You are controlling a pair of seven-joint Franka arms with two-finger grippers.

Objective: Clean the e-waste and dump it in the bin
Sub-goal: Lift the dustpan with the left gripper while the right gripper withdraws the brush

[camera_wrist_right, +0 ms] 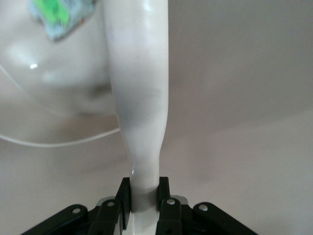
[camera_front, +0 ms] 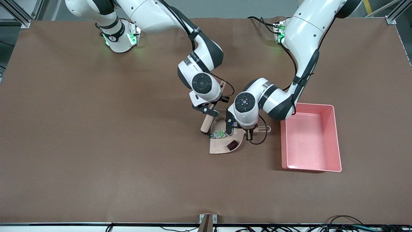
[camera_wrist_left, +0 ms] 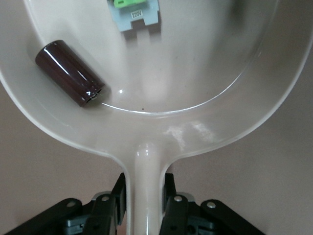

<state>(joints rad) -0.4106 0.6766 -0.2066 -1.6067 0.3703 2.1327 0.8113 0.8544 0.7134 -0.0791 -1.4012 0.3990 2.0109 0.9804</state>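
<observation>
Both arms reached to the middle of the brown table (camera_front: 96,145). The left gripper (camera_wrist_left: 145,205) was clamped on the handle of the beige dustpan (camera_wrist_left: 195,137), which lay flat on the table beside the pink bin (camera_front: 310,138), toward the right arm's end from it. The right gripper (camera_wrist_right: 144,200) was clamped on the pale handle of a brush (camera_wrist_right: 139,98) (its lower end met the dustpan's edge at the right arm's end).

Both pieces of e-waste lay in the dustpan. The white component with a green end (camera_front: 219,134) sat at the pan's edge next to the brush end; the left wrist view showed its pale body (camera_wrist_left: 134,14) with a printed label. The dark cylinder (camera_wrist_left: 70,73) lay on its side on the pan floor, nearer the front camera than the white component and apart from it.

The bin stood on the table toward the left arm's end, its walls low
</observation>
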